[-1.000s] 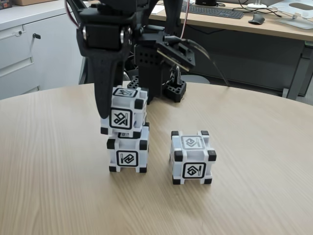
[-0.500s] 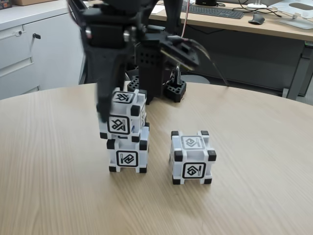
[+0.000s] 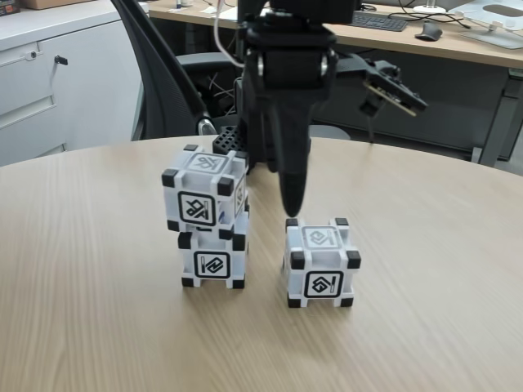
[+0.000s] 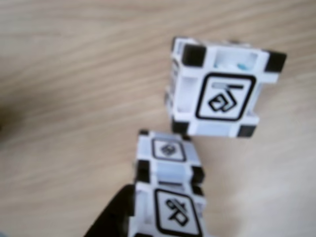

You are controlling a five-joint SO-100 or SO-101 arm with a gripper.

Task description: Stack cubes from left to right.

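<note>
Two cubes stand stacked at the left of the fixed view: the upper cube [image 3: 204,192] rests slightly skewed on the lower cube [image 3: 214,260]. A third cube [image 3: 322,263] stands alone on the table to their right. My gripper [image 3: 292,208] hangs empty and open between the stack and the lone cube, its dark tip just above the lone cube's back left corner. The wrist view looks down on the stack [image 4: 173,207] at the bottom and the lone cube [image 4: 217,94] at the upper right. One black finger [image 4: 111,219] shows beside the stack.
The round wooden table [image 3: 98,310] has free room in front and to both sides. The arm's black base [image 3: 237,143] stands behind the stack. The wrist camera is mounted on the arm at the right. Desks and a cabinet lie beyond the table.
My gripper has let go of the upper cube, which now rests on the lower one, and has swung right from the stack to above the lone cube.
</note>
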